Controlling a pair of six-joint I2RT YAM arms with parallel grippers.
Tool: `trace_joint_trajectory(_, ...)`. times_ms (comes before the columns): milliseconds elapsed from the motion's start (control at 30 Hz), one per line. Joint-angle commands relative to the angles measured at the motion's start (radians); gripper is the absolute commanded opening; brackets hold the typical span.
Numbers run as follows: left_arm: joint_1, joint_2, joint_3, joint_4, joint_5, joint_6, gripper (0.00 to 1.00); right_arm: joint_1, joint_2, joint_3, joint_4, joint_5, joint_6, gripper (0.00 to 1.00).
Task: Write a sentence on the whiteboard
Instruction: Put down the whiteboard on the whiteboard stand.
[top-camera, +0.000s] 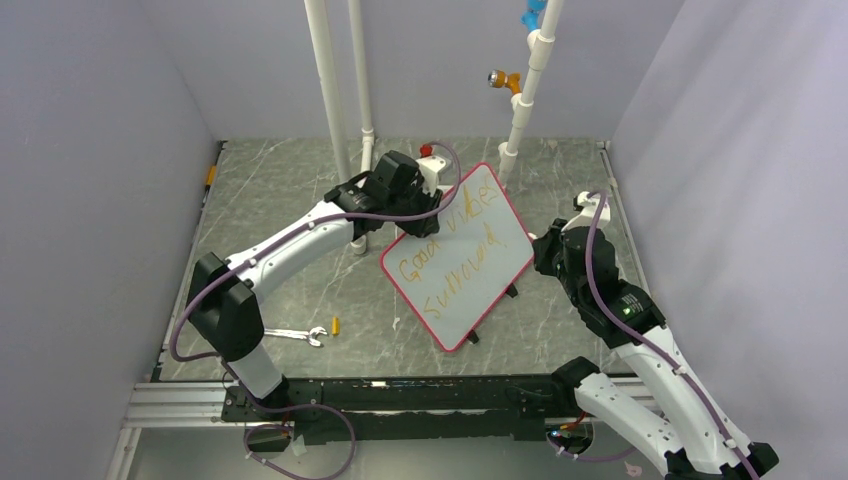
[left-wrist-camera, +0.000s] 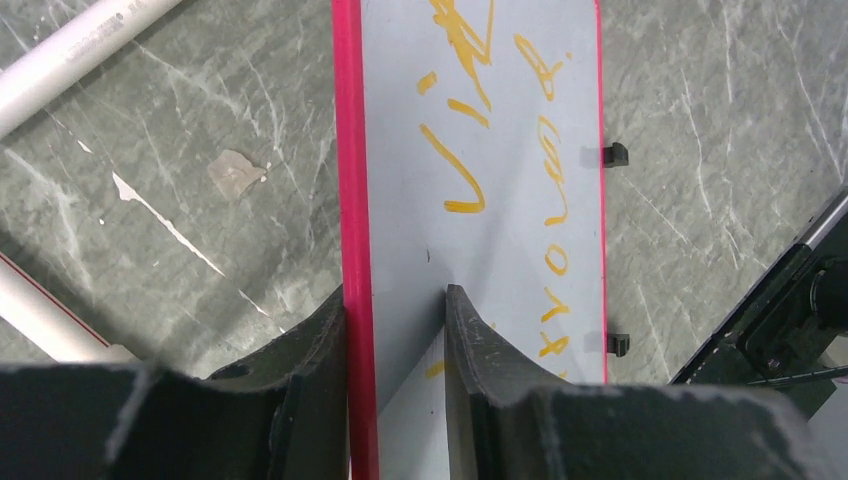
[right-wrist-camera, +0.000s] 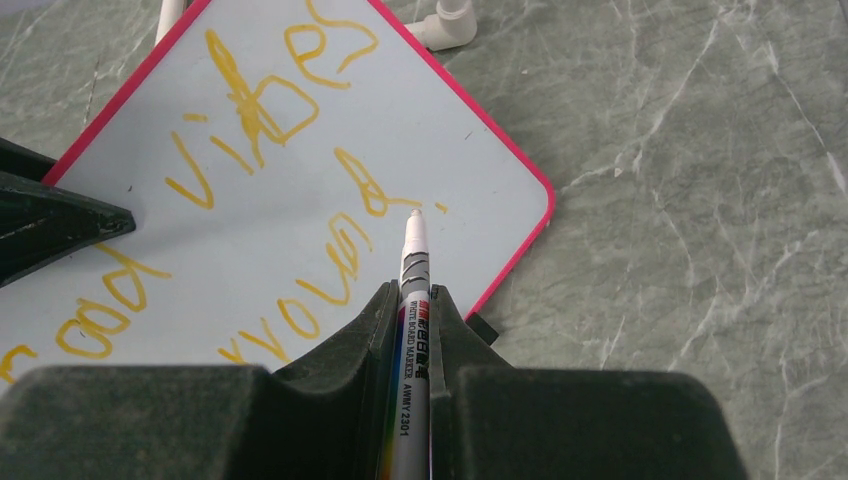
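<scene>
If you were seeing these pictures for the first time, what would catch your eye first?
The red-rimmed whiteboard mid-table carries the sentence in orange across two lines. The left gripper straddles its rim, while the right gripper is shut on a white marker whose tip sits near the second line's end.

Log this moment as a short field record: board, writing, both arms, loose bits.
board: whiteboard, red rim, standing tilted on the marbled table
writing: orange sentence, two lines, starting "Good vibes"
left gripper: jaws astride the board's rim; grip unclear
right gripper: shut on a whiteboard marker, tip beside the last letter
loose: wrench and a small yellow piece near the left arm's base
</scene>
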Motion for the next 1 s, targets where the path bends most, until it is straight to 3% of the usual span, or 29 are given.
trace_joint_trajectory(0,-0.07,0.069,-0.094,-0.265,0.0,0.089,0.34,0.003,0.003,0.01,0.041,-0.01,-0.018,0.0)
trace_joint_trajectory(467,-0.069,0.054,-0.055,-0.268,-0.073,0.069,0.47,0.003,0.007,-0.002,0.047,-0.009,-0.02,0.0)
trace_joint_trajectory(967,-0.079,0.047,0.091,-0.325,-0.081,0.052,0.51,0.003,0.013,-0.007,0.055,-0.01,-0.018,0.0)
